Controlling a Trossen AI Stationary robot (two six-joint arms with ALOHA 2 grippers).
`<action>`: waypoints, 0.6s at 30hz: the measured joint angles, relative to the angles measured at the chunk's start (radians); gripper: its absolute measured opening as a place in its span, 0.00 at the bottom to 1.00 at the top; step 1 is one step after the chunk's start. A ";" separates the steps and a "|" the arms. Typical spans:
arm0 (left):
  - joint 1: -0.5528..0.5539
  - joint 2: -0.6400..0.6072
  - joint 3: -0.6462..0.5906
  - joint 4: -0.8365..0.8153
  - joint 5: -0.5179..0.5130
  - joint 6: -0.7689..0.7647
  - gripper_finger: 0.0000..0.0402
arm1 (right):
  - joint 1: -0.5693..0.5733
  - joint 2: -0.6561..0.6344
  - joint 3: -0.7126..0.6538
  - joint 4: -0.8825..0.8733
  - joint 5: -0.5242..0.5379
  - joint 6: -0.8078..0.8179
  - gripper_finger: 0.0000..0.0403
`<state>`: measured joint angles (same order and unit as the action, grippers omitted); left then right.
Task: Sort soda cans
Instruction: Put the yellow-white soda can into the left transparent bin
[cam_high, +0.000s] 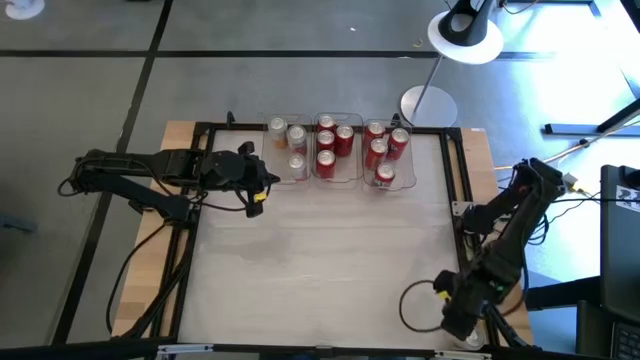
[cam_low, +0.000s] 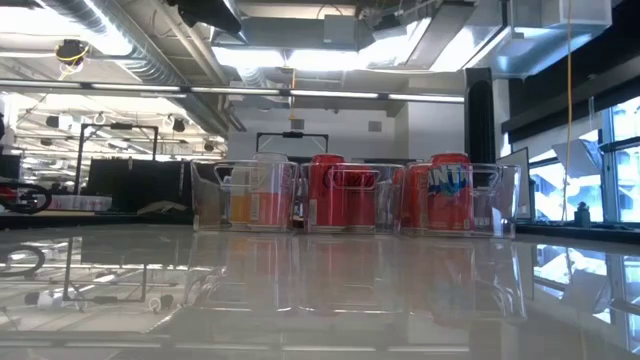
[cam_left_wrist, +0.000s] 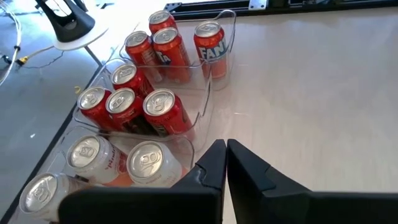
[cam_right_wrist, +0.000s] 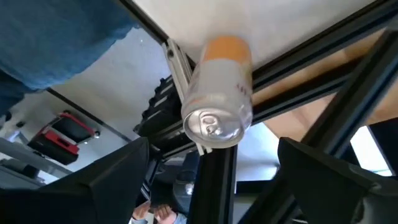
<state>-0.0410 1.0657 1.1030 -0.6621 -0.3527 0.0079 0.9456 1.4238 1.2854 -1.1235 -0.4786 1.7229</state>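
1. Now I am watching the right end effector (cam_right_wrist: 211, 165) at the lower right of the high view, fingers spread above a pale soda can (cam_right_wrist: 219, 93), not gripping.
2. The left end effector (cam_left_wrist: 225, 155) is sitting pinched closed beside the bins (cam_high: 352, 178) of sorted cans (cam_high: 327, 140).
3. Next, I judge, closing on that stray can.

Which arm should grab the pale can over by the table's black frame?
Right. The right gripper has its open fingers above the pale, orange-banded metal can. The left gripper sits shut beside the clear plastic bins, across the table.
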 joint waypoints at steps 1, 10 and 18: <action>0.000 0.000 0.000 0.000 0.000 0.002 0.02 | 0.011 0.009 0.000 0.011 0.000 0.008 0.88; 0.000 0.000 0.000 -0.004 0.000 0.019 0.02 | 0.072 0.110 0.000 0.085 -0.052 0.029 0.88; 0.000 0.000 0.000 -0.003 0.000 0.026 0.02 | 0.084 0.168 0.000 0.050 -0.056 0.035 0.88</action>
<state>-0.0414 1.0657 1.1030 -0.6655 -0.3526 0.0341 1.0296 1.5914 1.2854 -1.0735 -0.5343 1.7574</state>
